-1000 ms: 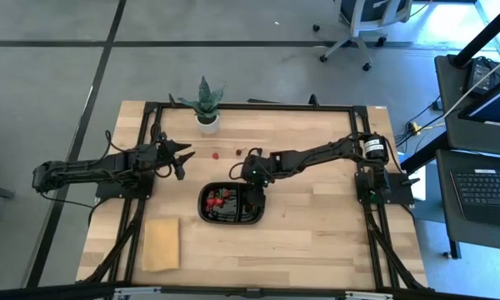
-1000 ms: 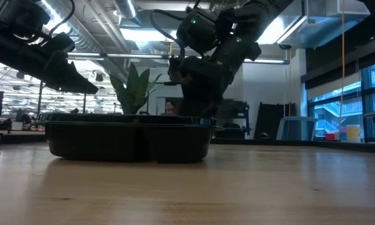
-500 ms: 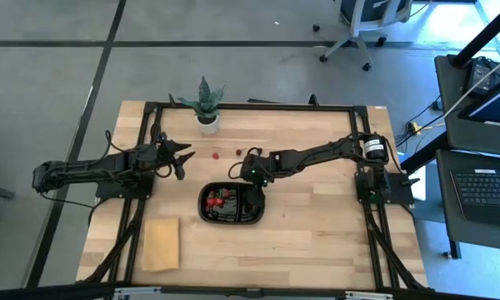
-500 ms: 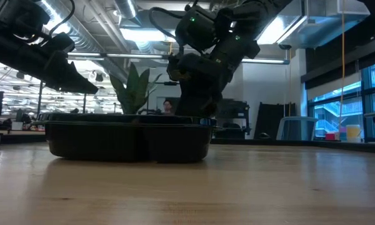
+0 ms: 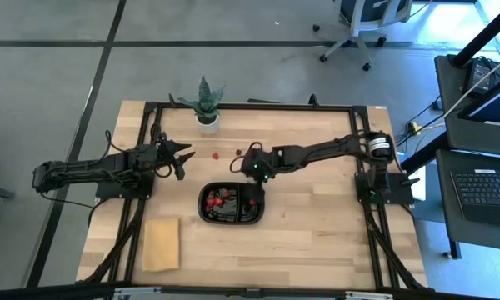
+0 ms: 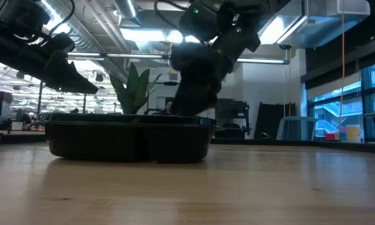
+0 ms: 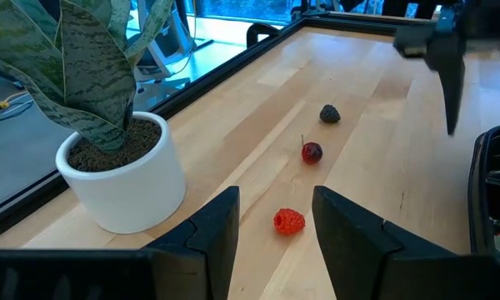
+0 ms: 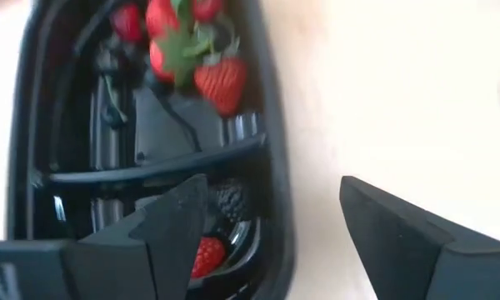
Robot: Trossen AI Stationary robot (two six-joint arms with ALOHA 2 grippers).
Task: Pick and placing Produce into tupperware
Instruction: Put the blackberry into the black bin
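I'm scanning all views for text and see nothing legible. Right wrist view: a fragment of pale lettering on the cam housing at the corner, cut off, can't read it. No labels or brand marks I can make out elsewhere.

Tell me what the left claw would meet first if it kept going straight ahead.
Probably the small red raspberry lying on the wooden table just beyond the open left claw, though depth is uncertain.
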